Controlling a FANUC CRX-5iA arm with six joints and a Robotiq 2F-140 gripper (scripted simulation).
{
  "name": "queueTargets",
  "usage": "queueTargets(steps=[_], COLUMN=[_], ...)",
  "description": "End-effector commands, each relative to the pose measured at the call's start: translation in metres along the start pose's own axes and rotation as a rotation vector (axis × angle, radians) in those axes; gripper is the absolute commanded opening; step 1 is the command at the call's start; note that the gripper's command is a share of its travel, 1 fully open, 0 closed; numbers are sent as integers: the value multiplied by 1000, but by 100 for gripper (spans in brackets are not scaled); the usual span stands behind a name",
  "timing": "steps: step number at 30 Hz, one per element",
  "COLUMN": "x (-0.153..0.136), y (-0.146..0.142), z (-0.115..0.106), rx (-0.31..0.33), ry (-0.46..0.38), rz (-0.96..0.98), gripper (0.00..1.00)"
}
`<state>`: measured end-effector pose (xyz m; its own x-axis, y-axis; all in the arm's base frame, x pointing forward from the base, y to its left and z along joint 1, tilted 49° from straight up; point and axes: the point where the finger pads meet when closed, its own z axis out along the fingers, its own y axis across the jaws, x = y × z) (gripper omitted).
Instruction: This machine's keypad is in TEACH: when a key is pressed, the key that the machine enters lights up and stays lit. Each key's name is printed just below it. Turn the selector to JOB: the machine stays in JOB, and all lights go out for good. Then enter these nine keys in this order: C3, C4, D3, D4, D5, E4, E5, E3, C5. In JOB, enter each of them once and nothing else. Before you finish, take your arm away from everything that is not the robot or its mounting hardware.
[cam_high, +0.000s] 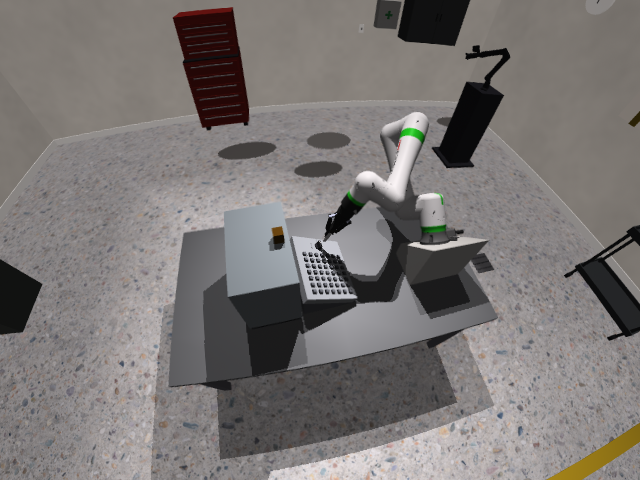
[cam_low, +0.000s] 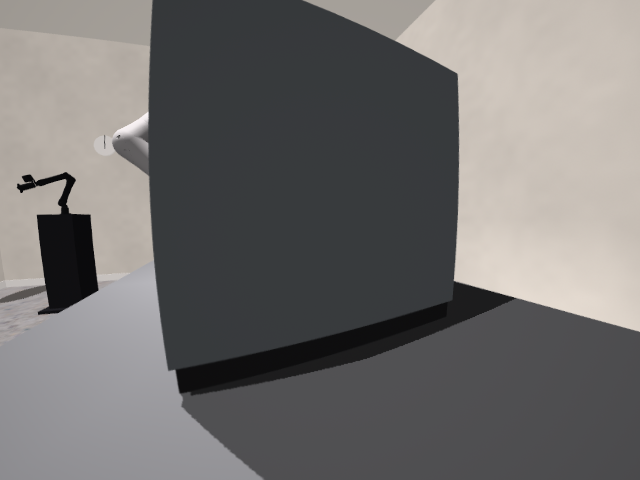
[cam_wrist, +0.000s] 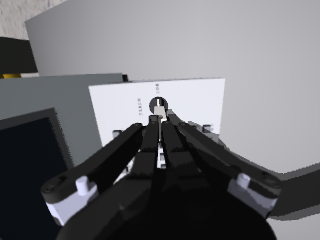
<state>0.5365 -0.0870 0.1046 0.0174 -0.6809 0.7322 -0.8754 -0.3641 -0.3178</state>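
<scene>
The white keypad panel (cam_high: 303, 244) (cam_wrist: 200, 100) slopes up on the table in front of a grey machine box (cam_high: 253, 268). Its keys are dark; none is lit. In the wrist view the round black selector (cam_wrist: 158, 104) sits at the panel's top, and its white mark stands upright toward the label above it, with a second label to its left. My gripper (cam_high: 326, 236) (cam_wrist: 159, 113) is shut, with its tips together just below the selector. I cannot tell whether they touch it. The fingers hide most of the keys in the wrist view.
A small orange block (cam_high: 277, 233) sits on top of the machine box. The robot's base pedestal (cam_high: 439, 255) stands at the table's right side. In the exterior view the dark box back (cam_low: 310, 206) blocks the keypad; only a bit of the white arm (cam_low: 131, 139) shows.
</scene>
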Motion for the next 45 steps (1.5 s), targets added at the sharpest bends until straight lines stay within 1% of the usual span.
queueTargets(steps=[1,5,7,8,10,20,22,23,25,32,45], x=[0,-1,-10,-21,-53,-147,-147,-155,-161,-162,-162], y=[0,0,-1,-3,-7,-19,-19,-20,-21,-21,-21], z=[0,0,1,2,6,17,17,18,19,21,37], rx=[0,0,0,0,0,0,0,0,0,0,0], ry=[0,0,0,0,0,0,0,0,0,0,0], rz=[0,0,-4,-8,-20,-55,-55,-58,-60,-60,-60], gripper=[0,0,0,0,0,0,0,0,0,0,0])
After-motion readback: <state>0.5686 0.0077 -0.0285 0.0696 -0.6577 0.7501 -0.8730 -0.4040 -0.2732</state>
